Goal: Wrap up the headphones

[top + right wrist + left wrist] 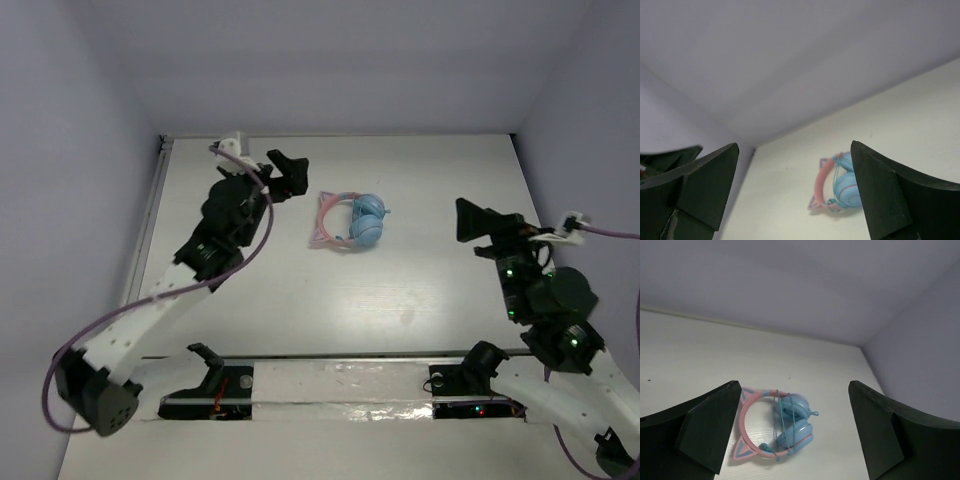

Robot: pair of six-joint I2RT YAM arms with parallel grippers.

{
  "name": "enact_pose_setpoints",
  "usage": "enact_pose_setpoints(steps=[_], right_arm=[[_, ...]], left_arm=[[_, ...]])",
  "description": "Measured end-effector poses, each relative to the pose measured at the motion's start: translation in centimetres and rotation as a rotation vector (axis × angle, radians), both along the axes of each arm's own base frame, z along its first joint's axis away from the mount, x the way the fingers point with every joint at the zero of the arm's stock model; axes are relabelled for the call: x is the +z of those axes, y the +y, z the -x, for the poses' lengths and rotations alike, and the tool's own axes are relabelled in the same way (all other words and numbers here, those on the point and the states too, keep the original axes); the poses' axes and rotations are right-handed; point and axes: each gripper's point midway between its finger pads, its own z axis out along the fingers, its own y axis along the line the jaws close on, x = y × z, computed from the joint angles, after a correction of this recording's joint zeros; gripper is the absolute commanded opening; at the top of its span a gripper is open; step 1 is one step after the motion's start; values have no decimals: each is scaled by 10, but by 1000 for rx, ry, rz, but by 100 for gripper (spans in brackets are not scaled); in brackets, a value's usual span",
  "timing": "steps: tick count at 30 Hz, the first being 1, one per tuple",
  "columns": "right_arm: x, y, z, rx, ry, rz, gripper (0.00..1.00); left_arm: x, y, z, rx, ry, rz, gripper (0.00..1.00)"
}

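Left end effector (291,174) and right end effector (470,222) flank the headphones (354,220), seemingly apart.

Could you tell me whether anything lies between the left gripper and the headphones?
Nothing: in the top view, only bare table separates the left gripper from the headphones.
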Motion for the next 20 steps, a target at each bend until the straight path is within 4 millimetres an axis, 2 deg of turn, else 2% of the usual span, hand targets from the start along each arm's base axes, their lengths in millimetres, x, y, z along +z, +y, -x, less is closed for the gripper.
enact_pose_setpoints(steps=[1, 3, 5, 7, 10, 13, 16, 20], right_arm=[[13, -9, 7, -9, -23, -18, 100], [40, -28, 23, -27, -75, -59, 100], [63, -48, 38, -52, -121, -96, 100], [76, -64, 48, -84, -150, -120, 100], [72, -73, 50, -121, -139, -109, 100], [55, -68, 43, -133, -100, -62, 100], [39, -62, 36, -135, -61, -11, 100], [33, -55, 29, -133, -39, 25, 100]], left_arm=[[17, 10, 13, 2, -28, 17, 99], [41, 31, 37, 15, -71, 36, 99], [55, 54, 60, 38, -97, 50, 99], [56, 73, 79, 64, -107, 56, 99], [51, 100, 101, 109, -116, 63, 99], [48, 115, 111, 143, -120, 58, 99], [39, 117, 110, 159, -102, 28, 99], [20, 114, 104, 160, -61, -25, 99]])
